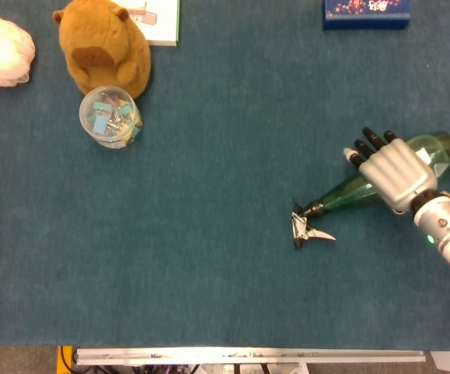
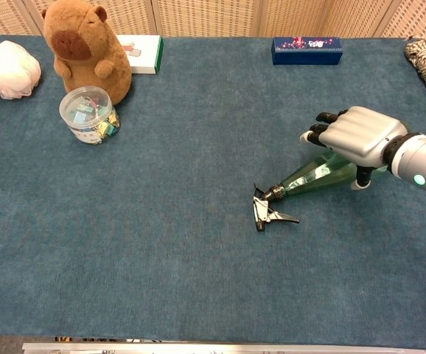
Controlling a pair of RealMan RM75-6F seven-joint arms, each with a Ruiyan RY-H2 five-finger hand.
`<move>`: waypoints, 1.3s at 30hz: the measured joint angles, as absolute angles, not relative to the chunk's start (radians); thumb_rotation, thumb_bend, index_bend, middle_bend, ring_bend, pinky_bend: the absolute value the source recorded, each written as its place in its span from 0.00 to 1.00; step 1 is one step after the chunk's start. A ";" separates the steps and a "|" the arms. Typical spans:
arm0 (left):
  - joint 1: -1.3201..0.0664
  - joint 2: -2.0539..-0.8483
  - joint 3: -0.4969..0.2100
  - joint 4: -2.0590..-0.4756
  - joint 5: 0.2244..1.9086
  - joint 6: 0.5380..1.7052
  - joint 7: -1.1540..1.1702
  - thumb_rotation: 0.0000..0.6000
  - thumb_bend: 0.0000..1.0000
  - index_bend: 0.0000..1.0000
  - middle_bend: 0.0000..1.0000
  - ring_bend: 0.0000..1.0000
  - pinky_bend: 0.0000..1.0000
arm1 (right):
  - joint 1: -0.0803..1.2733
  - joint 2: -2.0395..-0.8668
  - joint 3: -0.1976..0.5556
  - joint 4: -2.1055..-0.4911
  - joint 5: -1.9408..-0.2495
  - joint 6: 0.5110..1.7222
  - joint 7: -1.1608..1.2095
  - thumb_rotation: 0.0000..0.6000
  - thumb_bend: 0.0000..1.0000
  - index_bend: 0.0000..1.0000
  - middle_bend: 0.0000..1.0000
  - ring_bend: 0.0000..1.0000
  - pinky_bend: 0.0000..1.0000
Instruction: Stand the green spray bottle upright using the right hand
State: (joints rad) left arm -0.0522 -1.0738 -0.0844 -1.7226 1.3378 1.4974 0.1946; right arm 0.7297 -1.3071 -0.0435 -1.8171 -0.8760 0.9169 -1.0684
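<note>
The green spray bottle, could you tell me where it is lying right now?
The green spray bottle lies on its side at the table's right, trigger head pointing left, with the right hand over its middle.

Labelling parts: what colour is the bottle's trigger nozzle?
Black nozzle, clearest in chest view.
</note>
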 measured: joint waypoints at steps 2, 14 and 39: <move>-0.051 -1.072 -0.085 -1.723 1.337 1.499 0.193 1.00 0.00 0.47 0.46 0.30 0.34 | 0.743 -1.316 -0.050 -1.809 -0.863 0.918 -1.070 1.00 0.00 0.16 0.19 0.05 0.22; -0.047 -1.065 -0.088 -1.729 1.335 1.506 0.190 1.00 0.00 0.47 0.46 0.31 0.34 | 0.798 -1.350 -0.085 -1.784 -0.806 0.932 -1.085 1.00 0.00 0.21 0.26 0.12 0.22; -0.045 -1.060 -0.090 -1.733 1.332 1.509 0.188 1.00 0.00 0.47 0.46 0.31 0.34 | 0.833 -1.373 -0.136 -1.761 -0.831 0.982 -1.052 1.00 0.06 0.45 0.57 0.44 0.46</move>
